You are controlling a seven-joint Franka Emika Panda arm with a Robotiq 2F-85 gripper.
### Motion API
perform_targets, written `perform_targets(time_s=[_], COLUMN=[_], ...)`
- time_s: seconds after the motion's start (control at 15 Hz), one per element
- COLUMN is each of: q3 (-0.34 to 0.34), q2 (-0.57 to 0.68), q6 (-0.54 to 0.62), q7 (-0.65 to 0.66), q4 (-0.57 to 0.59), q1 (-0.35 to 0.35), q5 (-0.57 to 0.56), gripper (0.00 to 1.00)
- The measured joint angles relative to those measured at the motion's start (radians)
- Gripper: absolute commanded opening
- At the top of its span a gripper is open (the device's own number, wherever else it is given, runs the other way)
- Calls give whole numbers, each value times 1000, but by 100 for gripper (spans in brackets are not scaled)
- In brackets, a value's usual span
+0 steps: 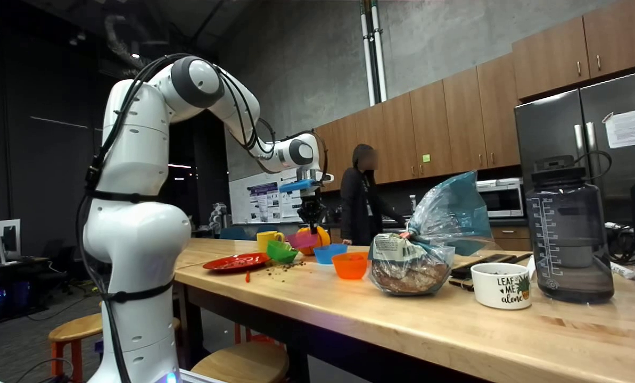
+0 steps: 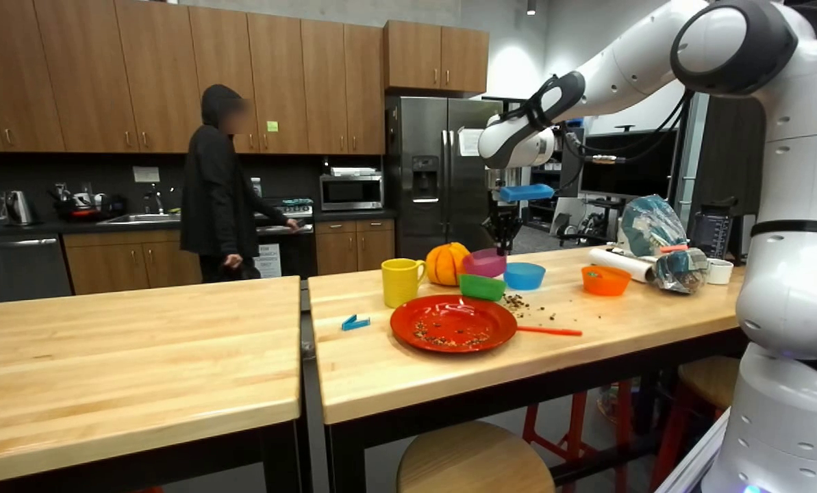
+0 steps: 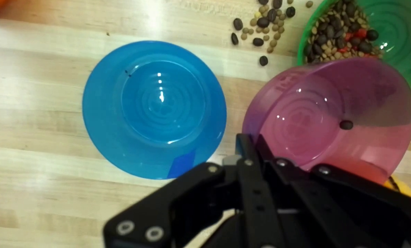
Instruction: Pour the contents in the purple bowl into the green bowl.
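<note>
While the purple bowl (image 3: 315, 110) tilts, a cup (image 1: 501, 287) reads "LEAF ME alone".

The purple bowl (image 3: 308, 113), see-through, is raised and tilted towards the green bowl (image 3: 398, 31), overlapping it in the wrist view; whether they touch is unclear. One dark bean (image 3: 346, 124) rests inside the purple bowl. The green bowl holds a mix (image 3: 332, 31) of dark, tan and red bits, gathered to one side; more lies loose just beside it.
</note>
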Motion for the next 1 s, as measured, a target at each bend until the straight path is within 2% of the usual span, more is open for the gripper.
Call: perform_targets(time_s=[0.67,1.0], q3=[-16,-16], q2=[87,88], q6=[22,22], q7=[-140,-145], q4=[64,80], q1=[-58,-61], q5=[137,143], gripper=[1,1])
